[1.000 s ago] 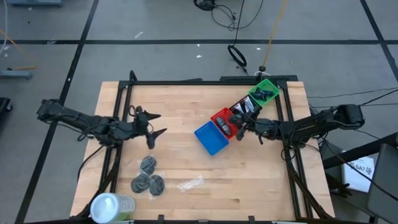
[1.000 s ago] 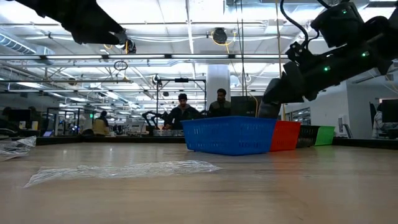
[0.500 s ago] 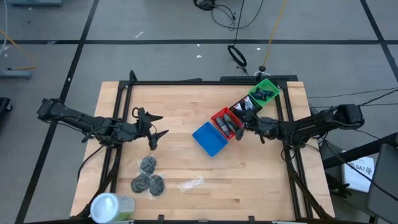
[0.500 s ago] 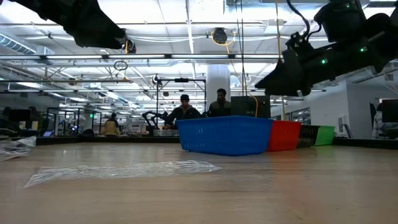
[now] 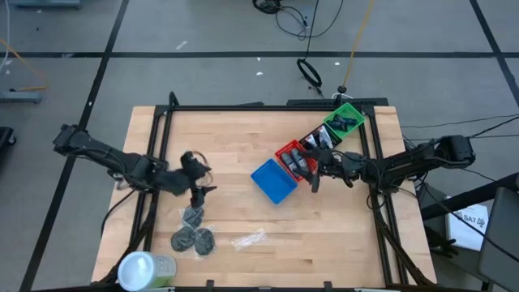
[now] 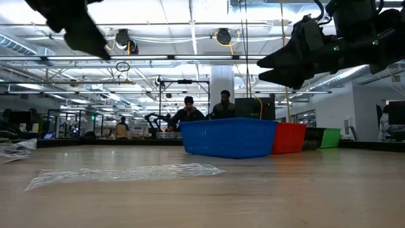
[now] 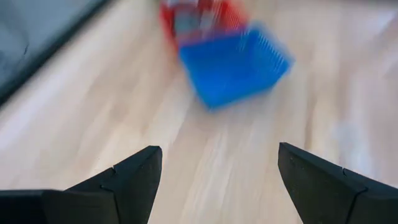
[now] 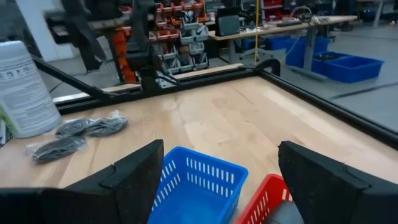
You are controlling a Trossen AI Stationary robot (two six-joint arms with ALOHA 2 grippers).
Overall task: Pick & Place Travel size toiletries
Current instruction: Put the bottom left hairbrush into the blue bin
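Here we see the left end effector hanging with fingers spread high above the table, behind the three dark round discs, which lie on the table near its front left corner. The right end effector, fingers also spread and holding nothing, hovers beside the red basket toward the right edge. That basket holds dark items (too small to name); the blue basket touches it, and the green basket sits at the far right corner.
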